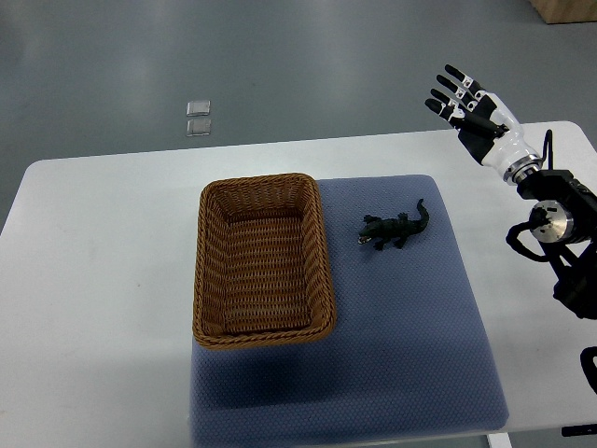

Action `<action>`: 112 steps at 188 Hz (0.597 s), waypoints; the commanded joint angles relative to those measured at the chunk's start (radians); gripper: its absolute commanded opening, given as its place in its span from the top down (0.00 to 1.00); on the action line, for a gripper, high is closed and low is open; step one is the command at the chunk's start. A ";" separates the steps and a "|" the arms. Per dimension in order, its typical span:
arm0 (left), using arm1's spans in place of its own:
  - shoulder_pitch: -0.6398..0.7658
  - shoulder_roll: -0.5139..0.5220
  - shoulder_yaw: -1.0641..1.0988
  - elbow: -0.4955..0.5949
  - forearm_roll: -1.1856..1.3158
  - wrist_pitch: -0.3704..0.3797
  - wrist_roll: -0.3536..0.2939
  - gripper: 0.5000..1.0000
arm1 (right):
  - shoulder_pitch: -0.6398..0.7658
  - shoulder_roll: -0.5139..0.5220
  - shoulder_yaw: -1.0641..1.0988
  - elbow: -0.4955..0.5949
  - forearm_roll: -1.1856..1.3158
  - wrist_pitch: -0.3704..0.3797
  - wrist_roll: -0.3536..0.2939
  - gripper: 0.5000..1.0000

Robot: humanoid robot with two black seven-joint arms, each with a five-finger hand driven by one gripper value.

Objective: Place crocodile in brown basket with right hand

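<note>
crocodile [396,229] lies on the blue mat [410,345], just right of the basket [263,260]; my right hand [469,109], fingers spread and empty, must come down over its body before closing.

I am operating in a robotics lab or test bay. Indicators: 1 plain white counter [103,280] carrying a blue mat [410,345], a bare grey sealed floor [280,65], and 2 small clear squares [198,118] lying on it.
</note>
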 commanded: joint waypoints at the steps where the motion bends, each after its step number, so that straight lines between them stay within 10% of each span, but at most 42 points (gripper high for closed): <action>1: 0.000 0.000 0.000 0.000 0.000 0.000 0.000 0.00 | 0.000 -0.002 -0.001 0.001 -0.006 0.013 0.000 0.14; 112: 0.000 0.000 0.000 0.000 0.000 0.000 0.000 0.00 | 0.076 -0.154 -0.189 0.064 -0.377 0.175 0.097 0.14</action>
